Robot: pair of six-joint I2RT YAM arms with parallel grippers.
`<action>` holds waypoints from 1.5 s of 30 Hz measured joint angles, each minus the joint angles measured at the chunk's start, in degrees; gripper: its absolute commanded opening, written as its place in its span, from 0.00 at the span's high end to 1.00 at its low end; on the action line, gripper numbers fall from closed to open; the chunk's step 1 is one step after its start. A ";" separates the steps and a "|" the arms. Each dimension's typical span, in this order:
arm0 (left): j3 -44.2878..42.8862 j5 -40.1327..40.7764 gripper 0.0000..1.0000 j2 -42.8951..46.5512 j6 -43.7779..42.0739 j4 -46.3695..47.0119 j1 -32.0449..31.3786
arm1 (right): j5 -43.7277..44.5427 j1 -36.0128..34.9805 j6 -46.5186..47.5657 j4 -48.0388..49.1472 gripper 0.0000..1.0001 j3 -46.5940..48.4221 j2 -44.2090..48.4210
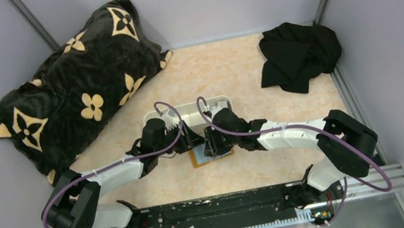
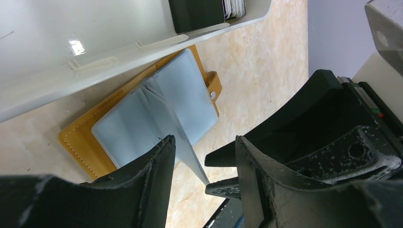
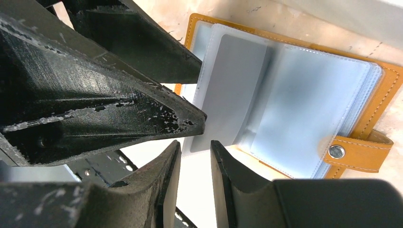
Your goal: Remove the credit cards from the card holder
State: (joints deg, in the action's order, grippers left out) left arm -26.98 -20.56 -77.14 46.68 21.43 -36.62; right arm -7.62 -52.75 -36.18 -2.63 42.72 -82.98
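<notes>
The card holder [image 3: 380,80] lies open on the table [image 2: 266,71] at the top view's centre. We judge the job part done: black credit cards [image 2: 195,14] sit in the white tray [image 2: 71,47] at the left wrist view's top edge, while a grey card [image 3: 233,90] seems left in a sleeve. Both pincers are released, the left pincer [image 2: 204,142] straddling a raised leaf and the right pincer [image 3: 195,145] narrowly parted at its edge; the tray wall hems the holder's far side, leaving free table toward the arms and to the left and right.
</notes>
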 measured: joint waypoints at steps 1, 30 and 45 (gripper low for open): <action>0.00 0.00 0.44 0.00 -0.02 0.00 0.00 | 0.02 0.20 0.00 0.02 0.70 -0.07 0.15; -0.98 0.55 0.44 0.24 -1.95 -3.67 0.00 | -1.75 3.67 0.04 0.92 0.70 -2.99 1.29; -4.42 0.57 0.44 2.71 -2.82 -5.14 -0.15 | -3.21 4.85 -0.02 2.80 0.70 -4.48 1.49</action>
State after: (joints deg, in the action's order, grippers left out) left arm -31.40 -19.99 -74.43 43.86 16.29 -36.77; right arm -10.83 -47.90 -36.21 0.16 38.24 -81.49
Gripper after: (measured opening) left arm 0.562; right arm 0.300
